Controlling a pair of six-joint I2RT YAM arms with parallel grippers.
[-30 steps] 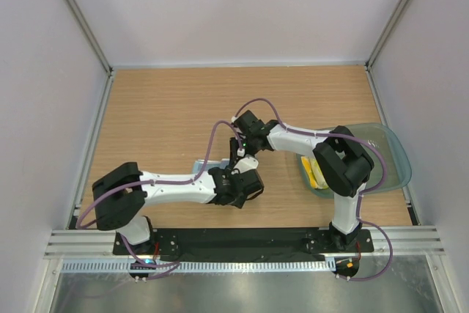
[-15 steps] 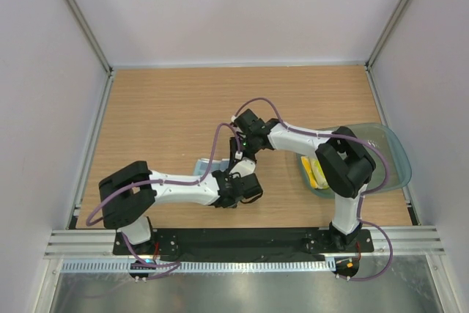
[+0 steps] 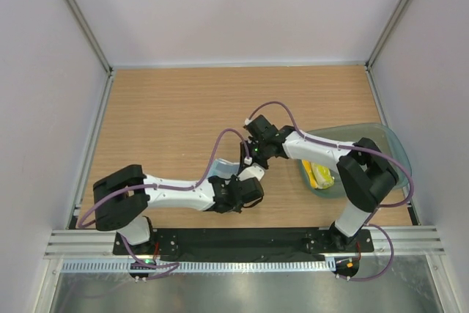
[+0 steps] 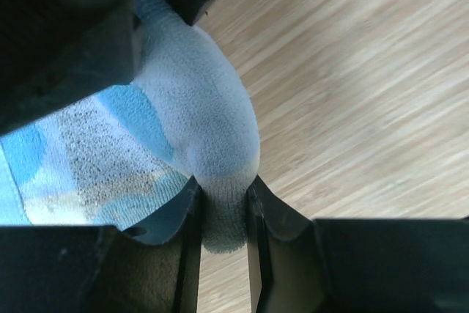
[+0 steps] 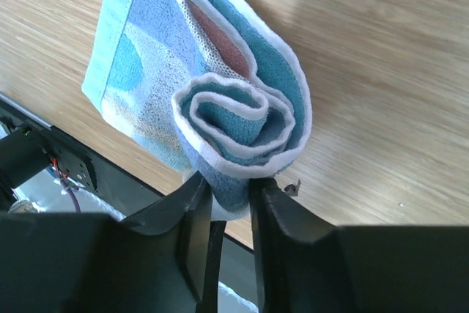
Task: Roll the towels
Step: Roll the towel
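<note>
The light blue towel [image 5: 220, 86] lies on the wooden table, partly rolled, its coil end showing in the right wrist view. My right gripper [image 5: 231, 185] is opening at the lower edge of that coil. My left gripper [image 4: 223, 188] is shut on a rounded fold of the same towel [image 4: 198, 115]. From above, both grippers meet at the near middle of the table, the left gripper [image 3: 242, 185] just below the right gripper [image 3: 250, 160], and only a corner of the blue towel [image 3: 220, 170] shows. The yellow towel [image 3: 317, 175] lies in the tub.
A clear bluish plastic tub [image 3: 381, 153] sits at the right edge of the table, under the right arm's elbow. The black base rail [image 3: 242, 240] runs along the near edge, close below the grippers. White walls enclose the table on three sides.
The left gripper's jaws have narrowed onto the blue towel's fold. The right arm's wrist and elbow have shifted right and its jaws have eased a little. Less of the towel shows from above.
</note>
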